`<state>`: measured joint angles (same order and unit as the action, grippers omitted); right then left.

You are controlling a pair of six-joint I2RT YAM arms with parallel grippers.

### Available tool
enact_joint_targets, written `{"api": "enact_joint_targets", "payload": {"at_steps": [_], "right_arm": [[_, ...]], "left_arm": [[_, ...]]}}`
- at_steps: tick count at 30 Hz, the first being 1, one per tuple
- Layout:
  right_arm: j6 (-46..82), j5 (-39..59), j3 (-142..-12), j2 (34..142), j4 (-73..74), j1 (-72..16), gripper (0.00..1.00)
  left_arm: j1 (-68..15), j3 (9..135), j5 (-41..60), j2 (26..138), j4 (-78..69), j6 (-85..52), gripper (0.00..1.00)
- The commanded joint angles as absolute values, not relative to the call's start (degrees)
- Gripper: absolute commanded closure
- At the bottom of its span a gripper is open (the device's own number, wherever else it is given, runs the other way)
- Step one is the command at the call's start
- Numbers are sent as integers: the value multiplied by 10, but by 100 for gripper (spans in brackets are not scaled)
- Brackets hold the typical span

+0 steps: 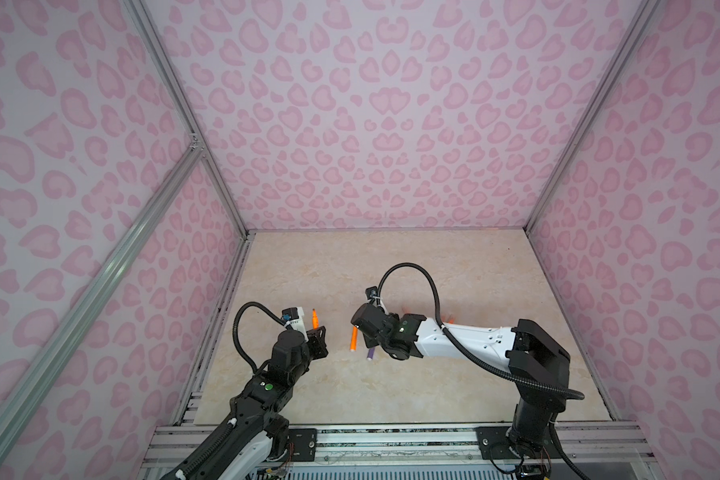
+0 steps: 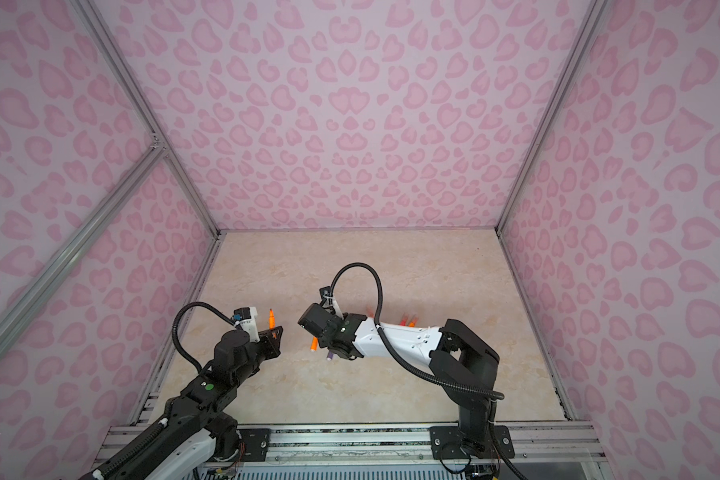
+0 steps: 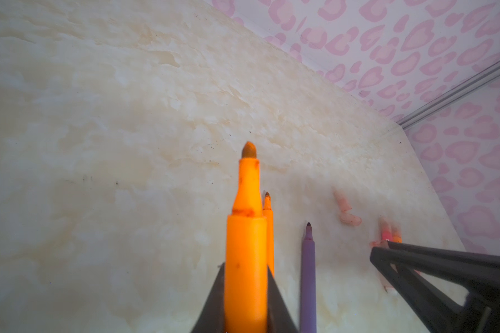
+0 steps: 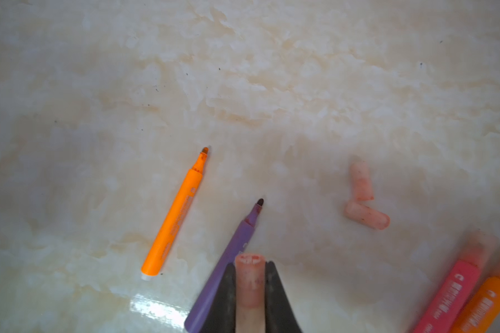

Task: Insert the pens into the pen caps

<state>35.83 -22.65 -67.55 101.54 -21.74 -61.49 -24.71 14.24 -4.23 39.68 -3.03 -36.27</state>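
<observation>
While the left gripper (image 3: 246, 271) is clamped on a slim orange marker pen (image 3: 246, 245) with its dark tip pointing to the far side, the right gripper (image 4: 249, 268) is closed around a short translucent pale pink pen cap (image 4: 249, 284). Near the middle of the cream marbled table (image 4: 272, 86) lie a second orange pen (image 4: 173, 216) and a purple pen (image 4: 237, 233), uncapped and apart. To their right, two loose pink caps (image 4: 361, 181) touch. Farther right, a pink-red pen (image 4: 448, 291) and a third orange pen (image 4: 485, 302) lie side by side, capped.
</observation>
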Motion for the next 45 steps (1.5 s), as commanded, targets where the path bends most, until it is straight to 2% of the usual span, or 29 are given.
{"api": "enact_joint_targets", "payload": {"at_steps": [1, 10, 15, 19, 23, 26, 36, 45], "right_arm": [[334, -244, -619, 999, -192, -616, 86], [300, -220, -553, 1016, -150, -609, 84], [302, -212, -554, 1037, -150, -610, 79], [311, -221, -544, 1043, -153, -610, 72], [327, -244, -526, 1028, -158, -622, 59], [341, -259, -514, 1011, -165, -634, 55], [376, -284, -475, 986, -168, -635, 57], [384, -252, -456, 992, -123, -579, 62]], "left_arm": [[-246, 152, -26, 398, -38, -354, 97], [-246, 157, -11, 396, -39, -356, 97], [-246, 158, -9, 394, -36, -357, 97], [-246, 160, -9, 395, -37, -356, 97], [-246, 163, -8, 398, -35, -354, 97], [-246, 162, -8, 399, -38, -355, 97], [-246, 160, -6, 398, -42, -358, 97], [-246, 163, -3, 397, -40, -358, 97]]}}
